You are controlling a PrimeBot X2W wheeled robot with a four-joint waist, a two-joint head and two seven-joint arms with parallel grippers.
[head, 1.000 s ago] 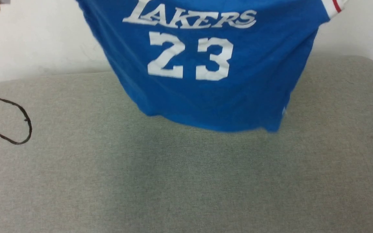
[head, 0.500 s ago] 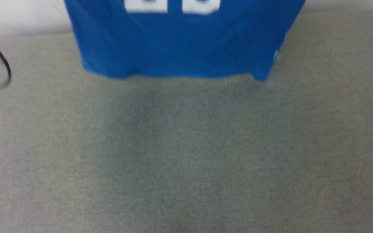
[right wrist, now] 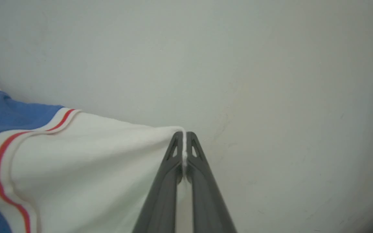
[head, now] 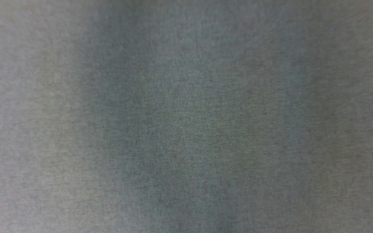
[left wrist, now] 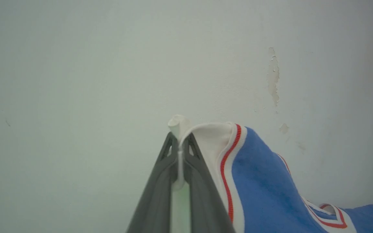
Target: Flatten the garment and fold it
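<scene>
The garment (left wrist: 264,184) is a royal-blue jersey with white sleeves and red-striped white trim, held up in front of a pale wall. In the left wrist view my left gripper (left wrist: 180,137) is shut on the plain white end of a sleeve, and the blue cloth hangs off to the right. In the right wrist view my right gripper (right wrist: 183,136) is shut on the tip of a white sleeve of the garment (right wrist: 86,155), which stretches away to the left toward the blue body.
The head view looks straight down on a grey fabric surface (head: 186,129) with a soft darker shadow across its middle. Behind both grippers stands a pale wall (left wrist: 76,81) with a patch of chipped paint (left wrist: 273,76).
The head camera has tilted down: the hanging garment, the wall and a black cord loop have slid out of the top of its view, leaving the grey surface.
</scene>
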